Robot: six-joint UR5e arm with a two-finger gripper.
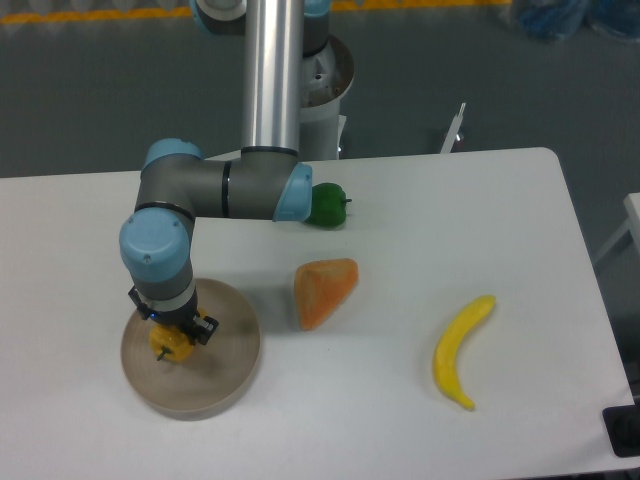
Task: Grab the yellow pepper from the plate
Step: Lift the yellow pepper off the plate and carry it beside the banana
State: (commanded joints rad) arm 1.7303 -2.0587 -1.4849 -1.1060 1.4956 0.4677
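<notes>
The yellow pepper point(168, 344) lies on the left part of the round beige plate point(216, 368), near the table's front left. My gripper point(176, 331) points straight down over it, and its dark fingers point(203, 326) press against the pepper's sides, shut on it. The pepper still rests on the plate, its short stem pointing toward the front. The blue wrist joint hides the pepper's upper part.
An orange wedge-shaped piece point(322, 290) lies just right of the plate. A green pepper point(326, 205) sits behind it, next to my forearm. A yellow banana point(459, 350) lies at the front right. The robot's base column point(274, 70) stands at the table's back edge.
</notes>
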